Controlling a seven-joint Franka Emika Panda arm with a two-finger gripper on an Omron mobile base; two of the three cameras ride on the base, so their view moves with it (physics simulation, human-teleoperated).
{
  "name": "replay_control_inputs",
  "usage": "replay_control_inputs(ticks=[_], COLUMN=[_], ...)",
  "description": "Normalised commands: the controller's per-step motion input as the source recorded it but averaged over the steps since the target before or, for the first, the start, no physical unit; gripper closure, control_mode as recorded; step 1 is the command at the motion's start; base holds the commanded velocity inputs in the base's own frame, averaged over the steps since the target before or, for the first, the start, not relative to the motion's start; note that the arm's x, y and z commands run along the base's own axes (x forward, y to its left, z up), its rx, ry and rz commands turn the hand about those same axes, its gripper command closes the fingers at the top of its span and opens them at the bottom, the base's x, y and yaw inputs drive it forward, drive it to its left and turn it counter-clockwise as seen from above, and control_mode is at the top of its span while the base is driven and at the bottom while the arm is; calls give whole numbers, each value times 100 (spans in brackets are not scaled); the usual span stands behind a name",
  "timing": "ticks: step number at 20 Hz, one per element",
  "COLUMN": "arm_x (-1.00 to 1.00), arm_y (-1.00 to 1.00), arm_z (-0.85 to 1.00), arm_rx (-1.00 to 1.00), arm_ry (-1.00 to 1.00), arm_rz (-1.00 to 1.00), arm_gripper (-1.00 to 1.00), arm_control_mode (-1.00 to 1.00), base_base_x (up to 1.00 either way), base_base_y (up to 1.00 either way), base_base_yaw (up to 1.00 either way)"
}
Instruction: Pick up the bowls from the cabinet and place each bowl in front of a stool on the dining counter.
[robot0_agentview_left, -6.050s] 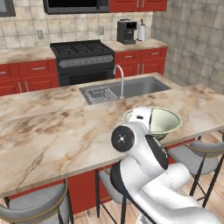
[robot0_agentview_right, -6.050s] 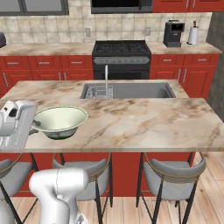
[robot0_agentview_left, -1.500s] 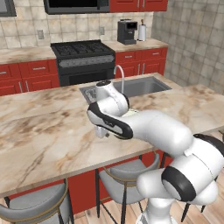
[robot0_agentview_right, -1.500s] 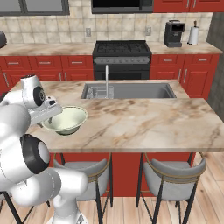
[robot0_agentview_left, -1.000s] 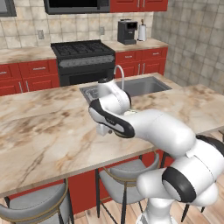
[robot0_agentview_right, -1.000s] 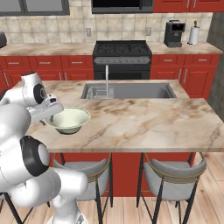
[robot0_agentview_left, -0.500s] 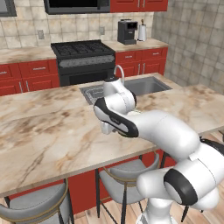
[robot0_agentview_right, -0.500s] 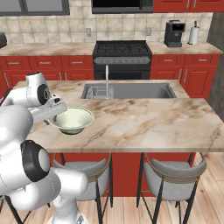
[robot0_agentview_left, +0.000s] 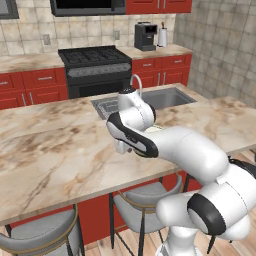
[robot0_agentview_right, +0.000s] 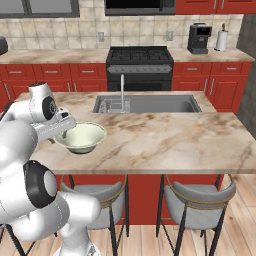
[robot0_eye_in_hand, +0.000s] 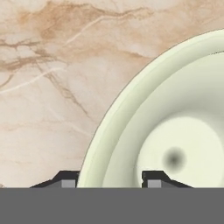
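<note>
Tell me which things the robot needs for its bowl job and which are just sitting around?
Needed: cream bowl, dining counter, pincer straddling the bowl's rim.

Just there: stools, sink, faucet, stove, coffee machine, paper towel roll.

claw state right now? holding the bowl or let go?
Claw: open, fingertips either side of the cream bowl rim, not clamped; bowl rests on the dining counter.

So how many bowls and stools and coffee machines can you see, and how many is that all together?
Bowls: 1, the cream bowl on the dining counter.
Stools: 2 in the right base view, the left stool and the right stool.
Coffee machines: 1, the coffee machine.
Total: 4
</note>
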Motion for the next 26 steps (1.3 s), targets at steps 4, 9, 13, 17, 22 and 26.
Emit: replay_control_inputs(ticks=[4,9,13,17,22,26], arm_x=[0,-1,-47,-86,-95,-100], arm_y=[0,-6,-4,0,0,-31], arm_z=[0,1,21,55,78,70], arm_rx=[0,0,4,4,8,1], arm_ry=[0,1,0,0,5,1], arm_rz=[0,-4,-9,0,-5,-15], arm_gripper=[-100,-100,-100,-100,-100,-100], arm_control_mode=[-100,-100,-100,-100,-100,-100], base_base_x=[0,0,0,0,0,0], base_base_y=[0,0,0,0,0,0], base_base_yaw=[0,0,0,0,0,0])
